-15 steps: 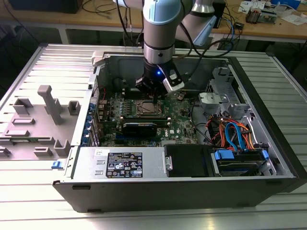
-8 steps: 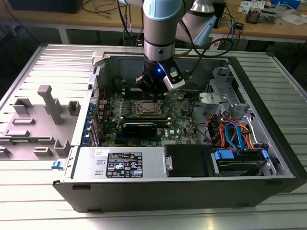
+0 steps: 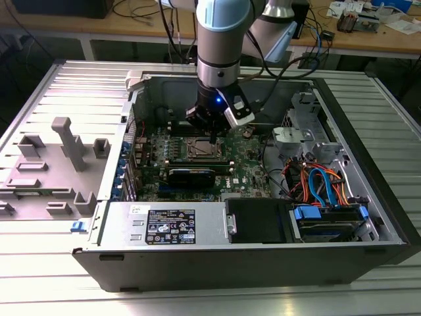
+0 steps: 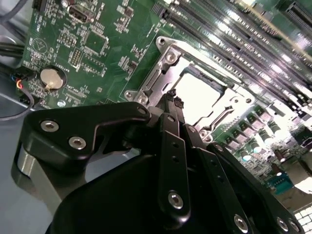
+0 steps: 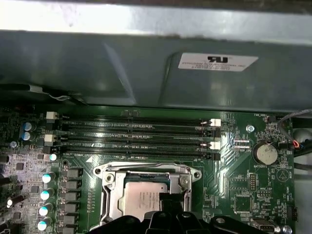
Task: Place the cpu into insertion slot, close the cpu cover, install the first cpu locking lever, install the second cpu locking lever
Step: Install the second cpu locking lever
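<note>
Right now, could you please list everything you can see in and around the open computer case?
computer case: one, dark grey, lying open on the slatted metal table.
motherboard: one, green, on the case floor.
cpu: one, grey, seated in the insertion slot.
cpu cover: one, silver, down around the cpu.
memory slots: eight, black, beside the insertion slot.
coin battery: one, silver, on the motherboard.
power supply: one, silver, at the case's near side.
cables: a bundle, orange and blue, toward the exterior view's right.
plastic fixture: one, grey, on the table.
gripper: one, black, directly over the cpu cover.

Shiny metal cpu cover (image 5: 146,174)
</note>
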Controlling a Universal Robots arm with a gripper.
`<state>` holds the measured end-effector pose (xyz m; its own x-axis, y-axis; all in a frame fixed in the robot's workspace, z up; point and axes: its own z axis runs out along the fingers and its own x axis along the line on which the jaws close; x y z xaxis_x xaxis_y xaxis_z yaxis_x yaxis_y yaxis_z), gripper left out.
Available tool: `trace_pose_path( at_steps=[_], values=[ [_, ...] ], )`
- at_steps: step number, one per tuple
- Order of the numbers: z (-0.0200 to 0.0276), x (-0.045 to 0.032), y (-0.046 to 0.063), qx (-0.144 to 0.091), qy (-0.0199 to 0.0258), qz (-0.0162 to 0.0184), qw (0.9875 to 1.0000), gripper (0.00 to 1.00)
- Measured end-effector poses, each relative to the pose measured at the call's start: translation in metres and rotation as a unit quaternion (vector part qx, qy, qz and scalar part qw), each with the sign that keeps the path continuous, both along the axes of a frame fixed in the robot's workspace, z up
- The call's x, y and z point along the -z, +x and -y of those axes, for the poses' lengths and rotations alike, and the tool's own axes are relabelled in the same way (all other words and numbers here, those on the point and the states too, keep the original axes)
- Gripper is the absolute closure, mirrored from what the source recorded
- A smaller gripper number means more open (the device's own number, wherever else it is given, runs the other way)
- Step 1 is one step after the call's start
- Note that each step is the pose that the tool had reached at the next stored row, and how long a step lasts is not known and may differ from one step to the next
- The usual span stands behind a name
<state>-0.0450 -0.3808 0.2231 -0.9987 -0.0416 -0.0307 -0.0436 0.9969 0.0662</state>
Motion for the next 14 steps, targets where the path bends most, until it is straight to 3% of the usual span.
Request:
trace_pose_path(
  at_steps=[6,10,14],
  values=[
    [0.0012,-0.0097,0.000,0.000,0.0000,0.0000,1.0000,0.89],
    [0.0022,-0.0107,0.000,0.000,0.0000,0.0000,1.0000,0.89],
    [0.0093,-0.0107,0.000,0.000,0.0000,-0.0006,1.0000,0.89]
  ],
)
